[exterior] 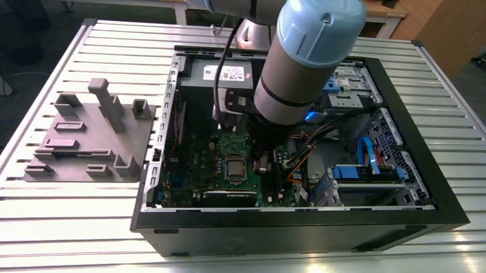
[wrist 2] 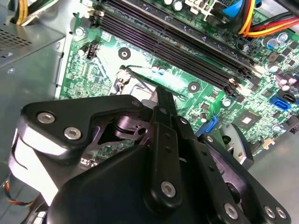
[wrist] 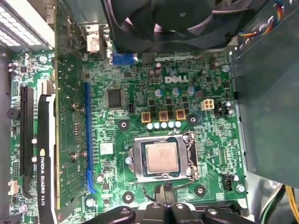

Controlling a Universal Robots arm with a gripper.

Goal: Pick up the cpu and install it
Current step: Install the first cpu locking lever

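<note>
Slatted metal table (exterior: 68, 227) carries an open computer case (exterior: 304, 227), inside which the cpu (wrist: 160, 157) sits in the socket frame (wrist: 191, 156) on the green motherboard (wrist: 140, 135), with the gripper (wrist: 164, 212) just beside it, fingers seemingly together and holding nothing.

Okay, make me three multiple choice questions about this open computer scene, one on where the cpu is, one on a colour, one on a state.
1. Where is the cpu?
A. On the grey moulded tray
B. In the socket frame on the motherboard
C. On the slatted table

2. What colour is the long expansion slot beside the graphics card?
A. Blue
B. Yellow
C. White

3. How does the computer case stand?
A. Closed, upright
B. Lying on its side, open on top
C. Turned upside down

Answers: 1 B, the first wrist view shows the chip seated within the metal frame. 2 A, the slot is blue in that view. 3 B, the exterior view looks straight down onto the motherboard.
</note>
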